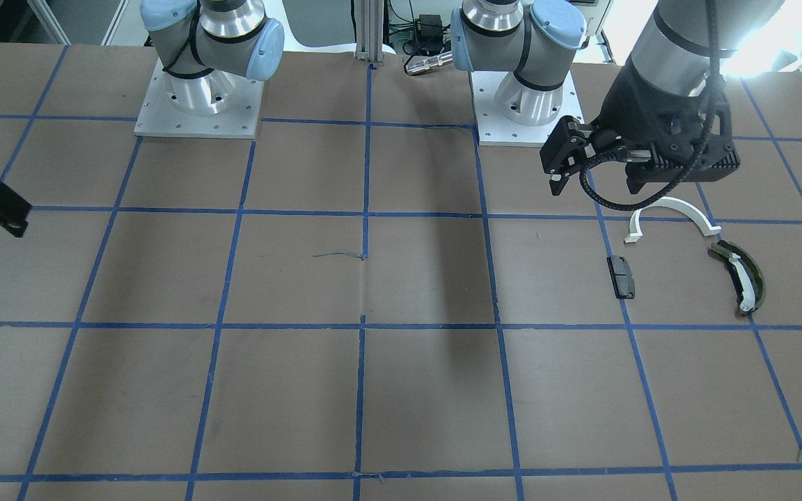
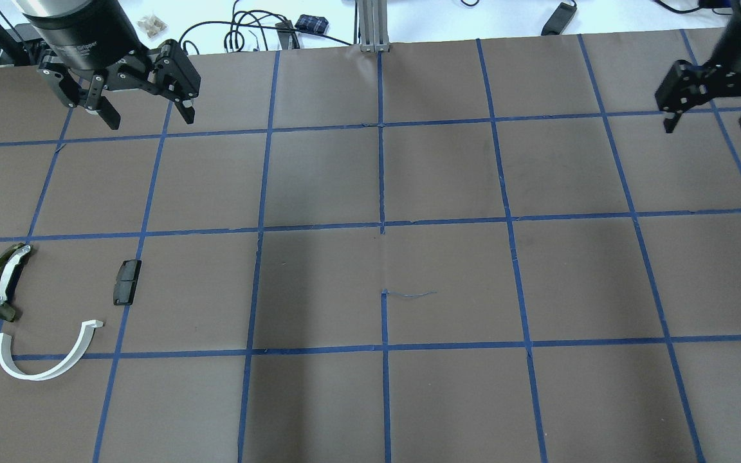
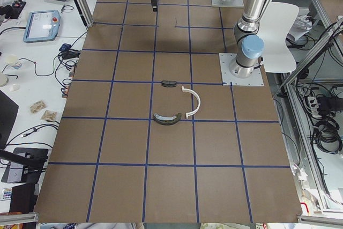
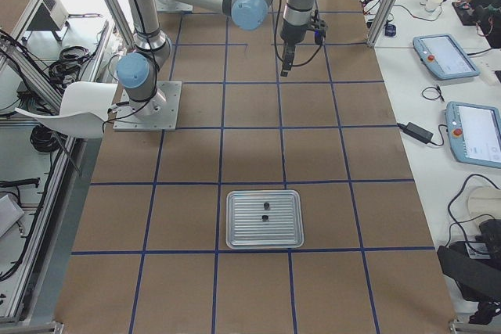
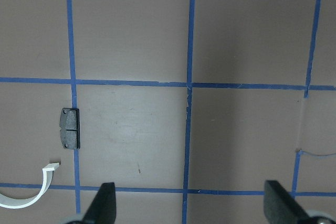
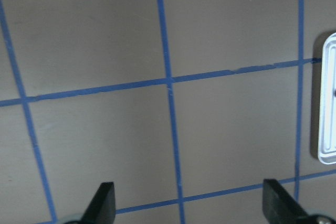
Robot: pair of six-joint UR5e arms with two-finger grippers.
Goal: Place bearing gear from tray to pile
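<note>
The silver tray (image 4: 264,244) lies near the table's right end, with two small dark parts (image 4: 264,210) on it, too small to tell apart. Its edge shows in the right wrist view (image 6: 326,98). The pile lies at the left end: a white half-ring arc (image 2: 45,363), an olive-green curved piece with a white strip (image 2: 2,283) and a small black block (image 2: 127,281). My left gripper (image 2: 150,120) is open and empty, high and beyond the pile. My right gripper (image 2: 710,122) is open and empty at the far right, away from the tray.
The table is brown paper with a blue tape grid (image 2: 382,225). The two arm bases (image 1: 199,97) stand at the robot's edge. A metal post (image 2: 374,26) and cables sit beyond the far edge. A thin blue thread is near the middle.
</note>
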